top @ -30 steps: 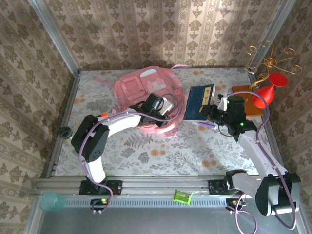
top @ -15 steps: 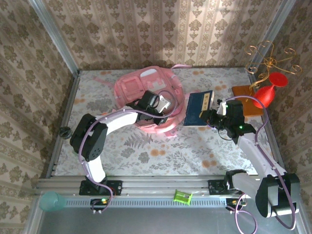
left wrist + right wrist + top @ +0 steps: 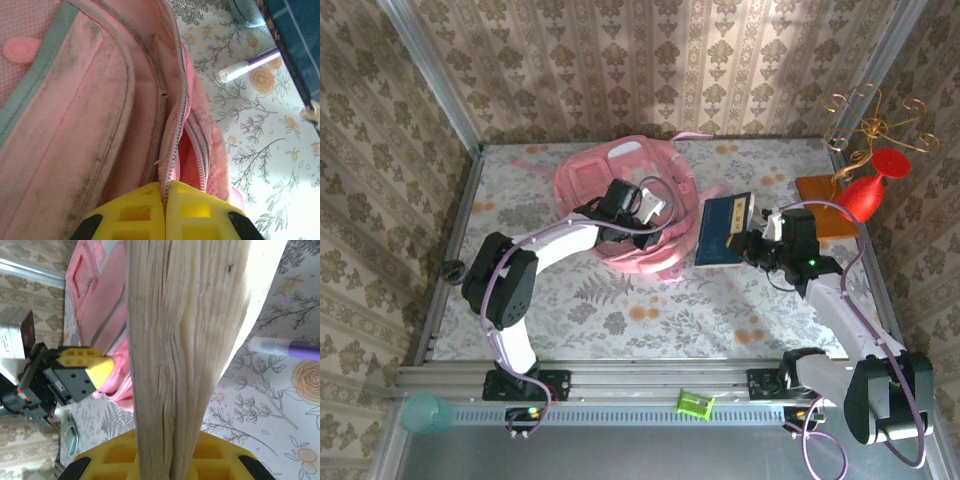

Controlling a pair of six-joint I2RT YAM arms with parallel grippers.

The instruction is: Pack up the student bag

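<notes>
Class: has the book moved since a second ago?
Yes. Held by the right gripper, the book has shifted toward the table's near edge, away from the orange board.

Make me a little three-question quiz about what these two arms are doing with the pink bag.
1. True or false: the left gripper is shut on the bag.
2. What does the right gripper hold? A a shoe; B a book; C a bottle.
3. Fill in: the purple thing lying on the table near the book is a ____.

Key: 1 true; 2 B; 3 pen.
</notes>
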